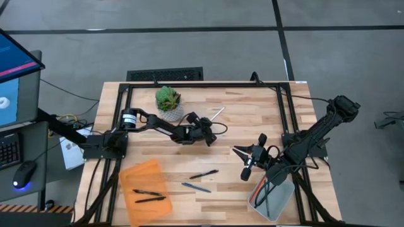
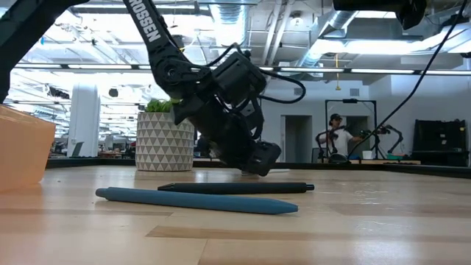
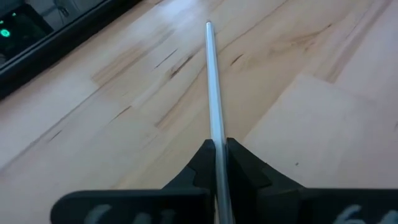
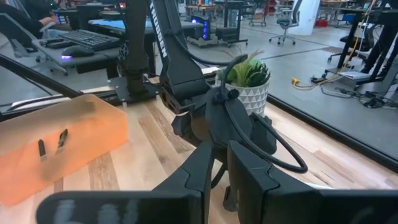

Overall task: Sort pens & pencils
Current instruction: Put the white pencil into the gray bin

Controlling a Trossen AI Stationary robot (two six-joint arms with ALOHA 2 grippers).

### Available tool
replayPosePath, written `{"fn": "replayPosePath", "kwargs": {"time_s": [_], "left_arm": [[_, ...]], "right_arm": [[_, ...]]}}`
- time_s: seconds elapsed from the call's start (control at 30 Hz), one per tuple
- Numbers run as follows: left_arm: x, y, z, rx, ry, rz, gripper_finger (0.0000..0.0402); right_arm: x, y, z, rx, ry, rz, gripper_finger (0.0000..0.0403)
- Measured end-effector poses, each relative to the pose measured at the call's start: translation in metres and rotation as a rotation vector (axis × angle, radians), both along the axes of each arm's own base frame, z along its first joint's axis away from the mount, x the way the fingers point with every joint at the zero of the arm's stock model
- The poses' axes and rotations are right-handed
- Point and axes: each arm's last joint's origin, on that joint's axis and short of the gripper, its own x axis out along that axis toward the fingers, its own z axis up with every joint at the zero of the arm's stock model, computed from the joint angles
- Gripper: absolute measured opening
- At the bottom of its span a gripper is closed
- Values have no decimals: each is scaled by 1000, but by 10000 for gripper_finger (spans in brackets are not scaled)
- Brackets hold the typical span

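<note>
Blue pen (image 2: 197,200) lies nearest, black pen (image 2: 235,188) behind. My left claw (image 3: 219,163) clamped on grey pencil (image 3: 213,93), low at table middle. Pencil light, stiff, slippery; grip near end. Right claw (image 1: 247,166) hovers beside clear bin (image 1: 283,200), fingers slightly apart, empty.

- Illumination: even, bright, diffuse overhead light; high view shows the table (image 1: 252,120) evenly lit, without hard shadows.
- Source: rows of ceiling strip lights (image 2: 309,44), visible in the low view, blown out to white in places.
- Shadows: soft and faint, under the blue pen (image 2: 199,200) and the black pen (image 2: 235,188).
- Focus, low view: nearest table surface soft.
- Focus, left wrist view: own fingers (image 3: 199,171) blurred; pale pencil (image 3: 212,81) sharper toward its far tip.
- Focus, right wrist view: near fingers (image 4: 245,168) soft; room behind clear.
- Glare: mild sheen on floor (image 4: 348,118).
</note>
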Motion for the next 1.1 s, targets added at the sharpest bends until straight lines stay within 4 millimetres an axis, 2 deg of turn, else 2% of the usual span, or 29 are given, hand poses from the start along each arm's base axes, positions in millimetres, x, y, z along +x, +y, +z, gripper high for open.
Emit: {"fn": "replayPosePath", "kwargs": {"time_s": [0.37,0.73,1.1], "left_arm": [[13,-2,12,15,29,-46,2],[15,-2,14,18,22,-52,2],[13,-3,39,46,7,-69,2]], "right_arm": [[0,0,0,0,0,0,75],[-1,1,0,0,0,6,75],[-8,9,1,-19,-18,3,75]]}}
